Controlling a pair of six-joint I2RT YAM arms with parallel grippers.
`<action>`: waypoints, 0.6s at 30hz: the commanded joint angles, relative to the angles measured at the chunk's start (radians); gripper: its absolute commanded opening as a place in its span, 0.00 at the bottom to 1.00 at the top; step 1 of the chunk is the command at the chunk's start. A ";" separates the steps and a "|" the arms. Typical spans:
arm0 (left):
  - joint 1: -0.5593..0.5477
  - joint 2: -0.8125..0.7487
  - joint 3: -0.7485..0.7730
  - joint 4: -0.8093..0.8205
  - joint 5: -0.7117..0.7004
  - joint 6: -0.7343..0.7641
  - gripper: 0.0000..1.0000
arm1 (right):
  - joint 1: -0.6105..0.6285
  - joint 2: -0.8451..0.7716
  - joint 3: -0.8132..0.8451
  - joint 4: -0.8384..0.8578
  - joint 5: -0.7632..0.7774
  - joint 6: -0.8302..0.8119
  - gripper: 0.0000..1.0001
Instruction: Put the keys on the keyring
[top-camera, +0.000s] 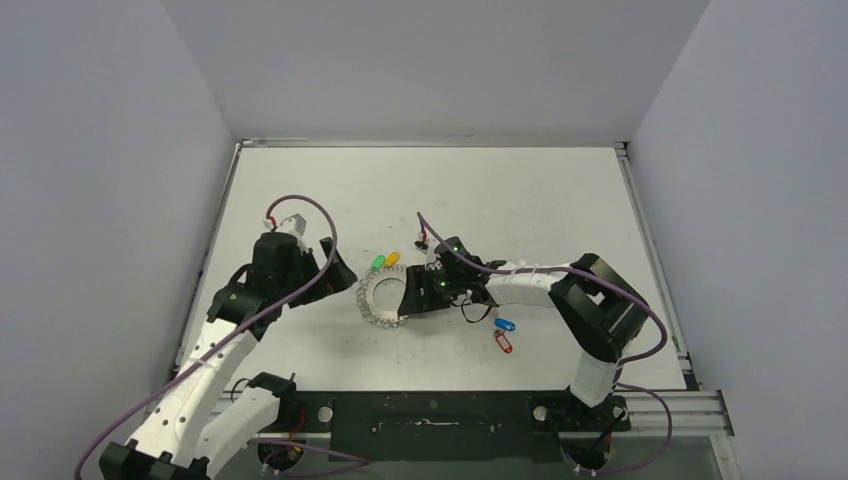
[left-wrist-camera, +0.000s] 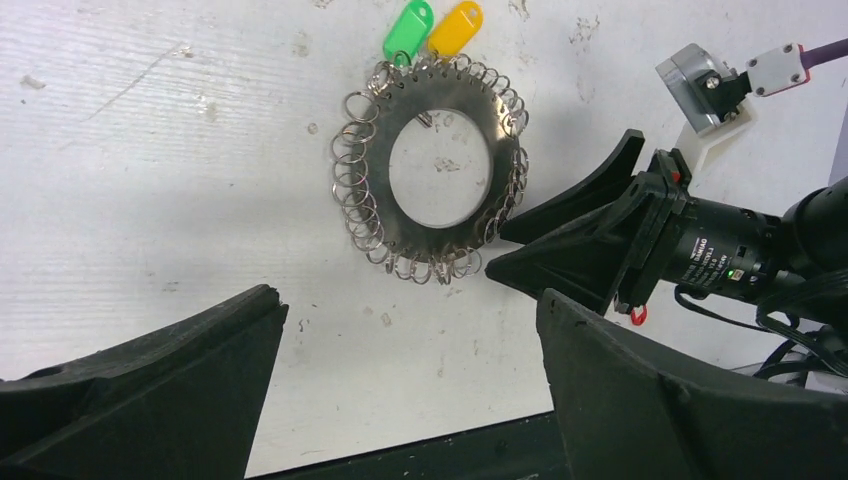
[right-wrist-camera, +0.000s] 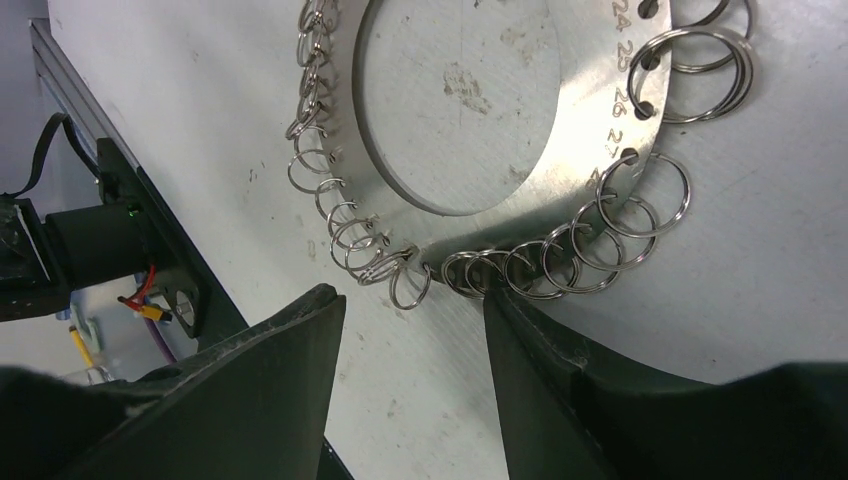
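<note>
Well, the left tool (left-wrist-camera: 408, 305) gapes empty beside the keyring (right-wrist-camera: 590, 90), and the right tool (right-wrist-camera: 415, 310) stands part-open at its looped edge. Better to pin it flat, then fetch the keys (top-camera: 507, 325) lying apart on the table (top-camera: 560, 200).

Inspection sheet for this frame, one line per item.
surface: white table, scuffed.
job's things: keyring flat, green tag and yellow tag on its loops; blue-tagged key and red-tagged key lie loose, apart from it.
clutter: nothing seen.
grippers: left gripper open, empty; right gripper open, tips at the keyring's edge.
cables: purple cables along both arms.
surroundings: grey walls on three sides.
</note>
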 joint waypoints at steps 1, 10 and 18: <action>0.010 -0.089 -0.052 -0.027 -0.066 -0.092 0.97 | -0.010 -0.048 0.044 0.012 0.015 -0.006 0.55; 0.011 -0.017 -0.177 0.104 0.151 -0.323 0.90 | -0.043 -0.197 -0.001 -0.144 0.083 -0.105 0.56; 0.007 0.240 -0.134 0.215 0.324 -0.323 0.54 | -0.109 -0.267 -0.054 -0.167 0.090 -0.112 0.56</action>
